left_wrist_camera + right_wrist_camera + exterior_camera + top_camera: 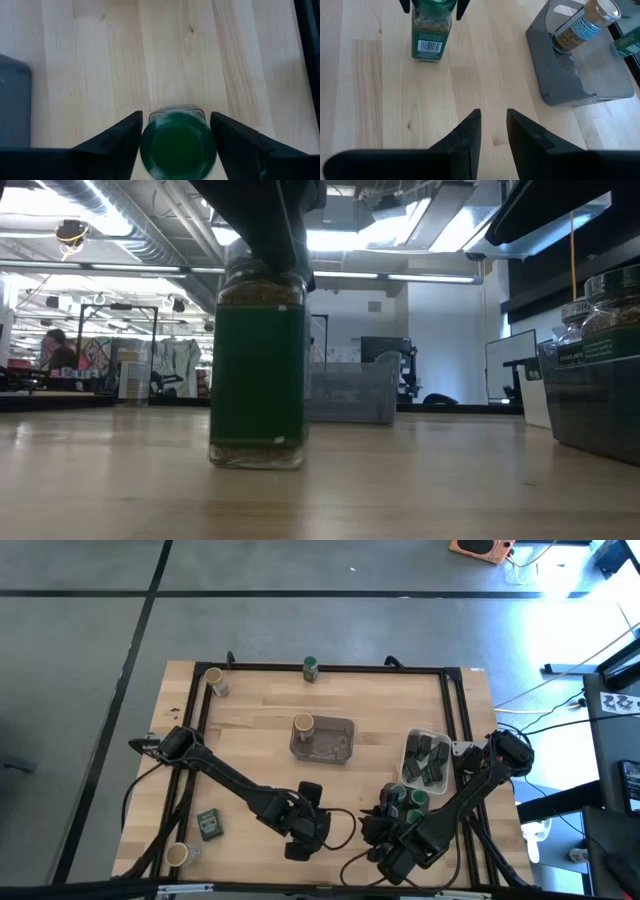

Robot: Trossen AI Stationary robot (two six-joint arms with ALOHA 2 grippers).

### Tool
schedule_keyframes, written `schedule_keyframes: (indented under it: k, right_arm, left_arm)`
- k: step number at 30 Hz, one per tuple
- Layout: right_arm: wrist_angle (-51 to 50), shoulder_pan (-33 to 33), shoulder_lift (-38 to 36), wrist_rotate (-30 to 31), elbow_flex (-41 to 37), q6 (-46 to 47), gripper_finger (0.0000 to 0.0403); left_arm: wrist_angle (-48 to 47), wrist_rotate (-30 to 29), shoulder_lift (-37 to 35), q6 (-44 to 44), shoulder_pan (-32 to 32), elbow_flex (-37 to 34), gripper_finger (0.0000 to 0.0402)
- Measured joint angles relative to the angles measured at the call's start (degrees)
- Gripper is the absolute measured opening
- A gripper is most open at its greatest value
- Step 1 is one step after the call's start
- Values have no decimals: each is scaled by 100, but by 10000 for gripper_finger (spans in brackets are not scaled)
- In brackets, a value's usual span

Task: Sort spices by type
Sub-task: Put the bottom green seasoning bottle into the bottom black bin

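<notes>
A spice jar with a green lid and green label (431, 30) stands upright on its base on the wooden table, near the front edge at the middle; it also shows close up in the low view (258, 370). My left gripper (176, 114) is above it, pointing steeply down. Its open fingers stand on either side of the green lid (177, 145). The high view shows only the gripper (305, 833), which hides the jar. My right gripper (494, 112) hovers just to the right (378, 832), fingers a narrow gap apart with nothing between them. My left gripper has one finger (120, 137) on each side of the jar's lid, coming from above. Only slivers of gap show beside the lid, and I cannot tell whether the fingers touch it. The jar stands upright on the table.
A grey tray (335, 745) at the centre holds a tan-lidded jar (303, 724). A tray of dark tins (428, 758) and a dark tray of green-lidded jars (405, 802) sit at the right. Loose: green-lidded jar (310, 667), tan-lidded jars (213, 680) (177, 856), a tin (209, 825).
</notes>
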Motion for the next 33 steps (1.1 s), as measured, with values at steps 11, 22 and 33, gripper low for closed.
schedule_keyframes:
  k: [11, 22, 33]
  right_arm:
    - [38, 0, 2, 3, -2, -2, 92]
    - [210, -1, 4, 41, -4, 159, 92]
    - [2163, -479, 204, -340, -4, -1024, 127]
  left_arm:
    - [-242, 67, -105, 131, -48, 124, 309]
    - [-1917, -1391, -1026, -984, -847, 15, 303]
    - [-2015, -2303, -1493, -3089, -2028, -1583, 303]
